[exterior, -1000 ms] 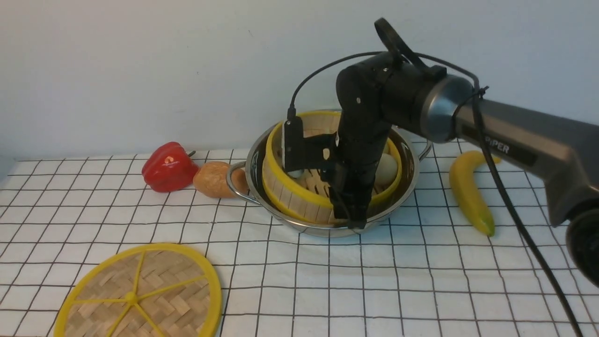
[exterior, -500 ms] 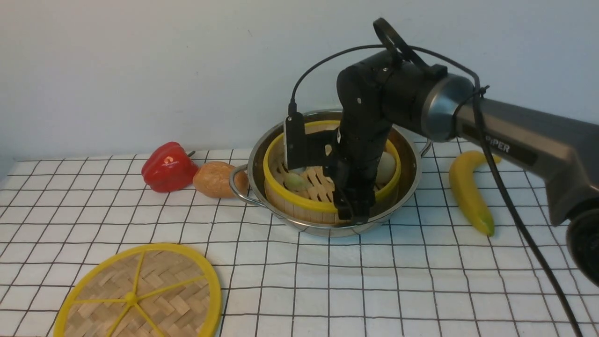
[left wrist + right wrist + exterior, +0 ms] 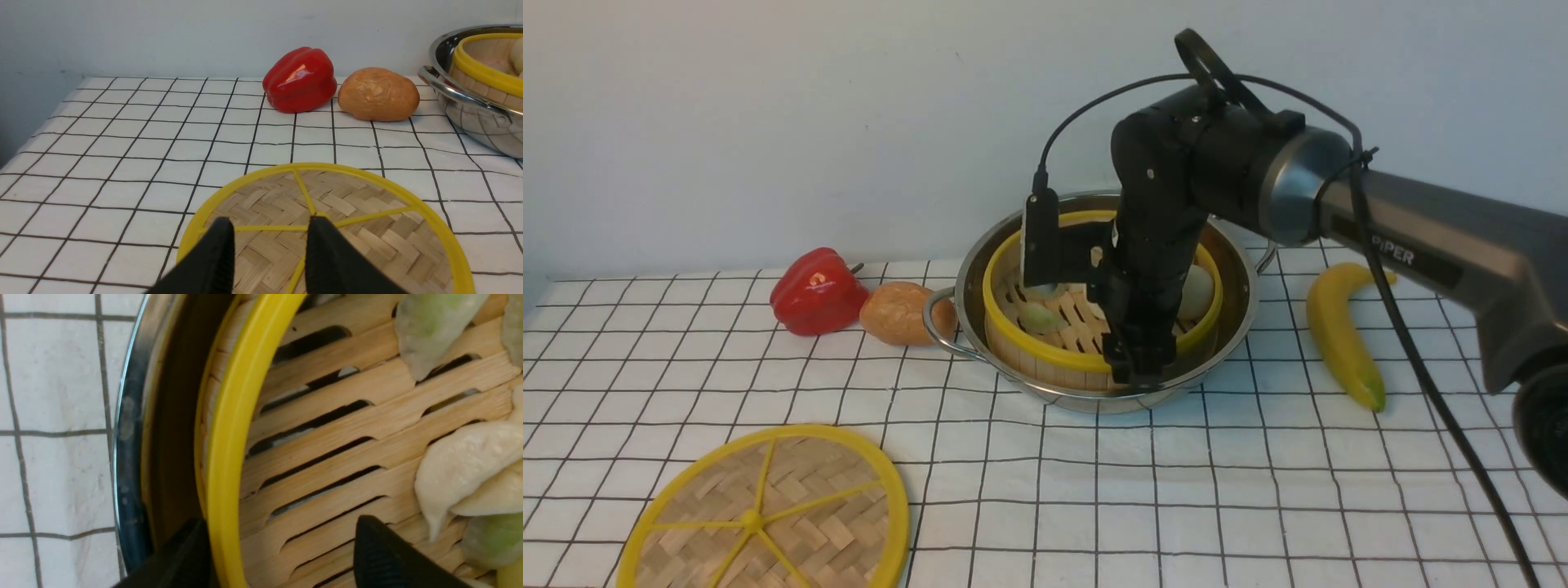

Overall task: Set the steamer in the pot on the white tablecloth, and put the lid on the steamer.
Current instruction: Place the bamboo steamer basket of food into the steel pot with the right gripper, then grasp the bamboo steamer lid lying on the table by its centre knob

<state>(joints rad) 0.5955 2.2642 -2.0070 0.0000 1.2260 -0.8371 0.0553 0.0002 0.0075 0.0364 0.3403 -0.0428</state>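
A: So, how is the steamer (image 3: 1072, 325) looking, and where is it sitting?

B: It is sitting level inside the pot (image 3: 970, 282), which is standing on the white tablecloth (image 3: 1176, 490) towards the back of the worktop. Its yellow rim is running round a wall of bamboo slats. Dark slots are showing through the slatted floor. Pale dumplings (image 3: 457, 469) are lying on those slats, with a greenish one (image 3: 1041, 317) and a white bun (image 3: 1199, 292) among them. A dark gap is showing between the basket's wall and the steel.

A: And what is the right tool (image 3: 1143, 371) doing?

B: It is pointing down at the near side of the steamer with its jaws spread wide, straddling the yellow rim. One finger is hanging outside, between rim and pot wall. The other is hanging inside over the slats, clear of the rim, so it is gripping nothing.

A: And the lid (image 3: 768, 514)?

B: It is lying flat on the cloth at the near left, well apart from the pot. The left tool (image 3: 270, 228) is held short of it on the near side, jaws partly spread and holding nothing.

A: Is anything getting in the way?

B: The right arm and its wrist camera are hanging over the steamer's open top, hiding its middle in the front view. A red pepper (image 3: 817, 290) and a brown potato (image 3: 897, 312) are lying left of the pot, the potato just beside its handle. A banana (image 3: 1339, 335) is lying near its right side.
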